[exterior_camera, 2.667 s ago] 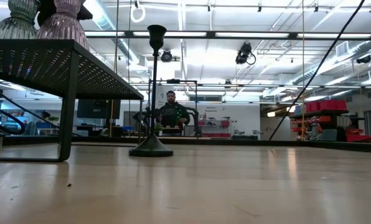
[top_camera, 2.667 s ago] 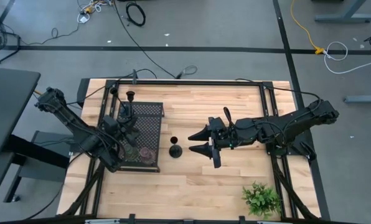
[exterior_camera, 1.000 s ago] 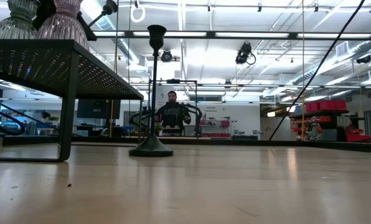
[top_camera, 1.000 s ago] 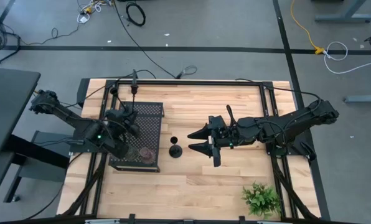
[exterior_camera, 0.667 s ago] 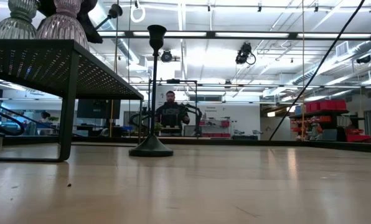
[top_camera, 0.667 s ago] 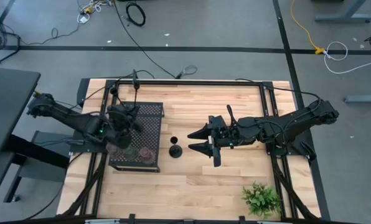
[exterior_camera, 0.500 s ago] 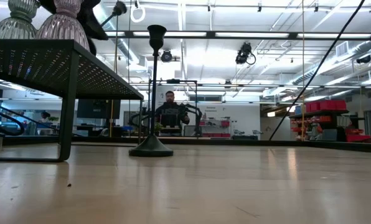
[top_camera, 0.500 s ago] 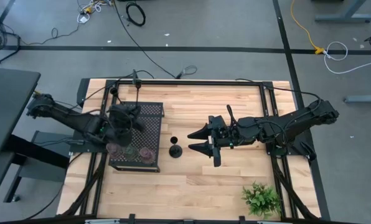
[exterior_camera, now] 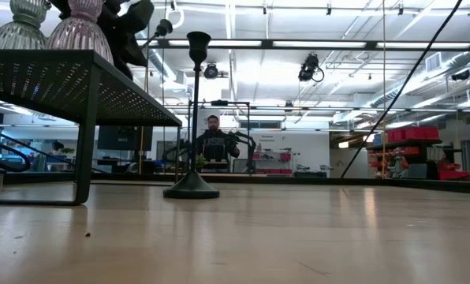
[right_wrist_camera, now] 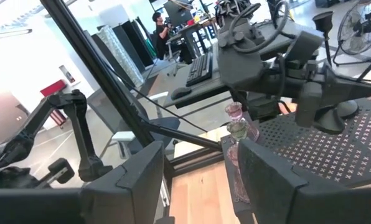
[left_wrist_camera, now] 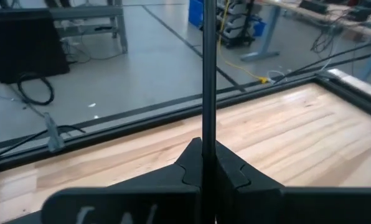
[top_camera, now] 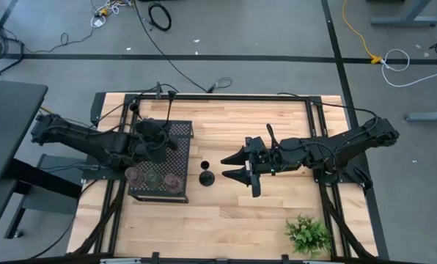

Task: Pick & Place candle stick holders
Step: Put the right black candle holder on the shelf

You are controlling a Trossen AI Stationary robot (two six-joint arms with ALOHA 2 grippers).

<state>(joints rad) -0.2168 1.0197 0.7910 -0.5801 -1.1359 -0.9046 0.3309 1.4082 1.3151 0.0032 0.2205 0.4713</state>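
Note:
My left gripper (top_camera: 158,132) is shut on a black candle stick holder (top_camera: 168,106) above the black perforated stand (top_camera: 178,150). The holder is tilted, its cup end (exterior_camera: 165,27) slanting up toward the far right. Three glass holders, pinkish (top_camera: 133,174), greenish (top_camera: 152,176) and pinkish (top_camera: 173,178), stand on the stand's near end. Another black holder (top_camera: 206,176) stands upright on its round base (exterior_camera: 192,190) on the table beside the stand. My right gripper (top_camera: 232,166) hovers open just right of it, well above the table. My left gripper pinches the holder's thin stem (left_wrist_camera: 208,118) between its two shut fingers (left_wrist_camera: 235,171), with a long part of the stem and the cup reaching out past them. In the right wrist view the round base (right_wrist_camera: 338,114) hangs close over the stand; whether it touches, I cannot tell.
A green leafy plant (top_camera: 307,235) sits at the table's near right corner. Black frame rails (top_camera: 226,97) run round the table's edges. Bare wood lies between the stand and the right arm. A person (exterior_camera: 213,143) sits far behind the table.
My left gripper has carried the black holder toward the table's far side, to over the stand's far part. The holder has tipped on the way, its cup end swinging to the right and a little lower. My right arm has kept still.

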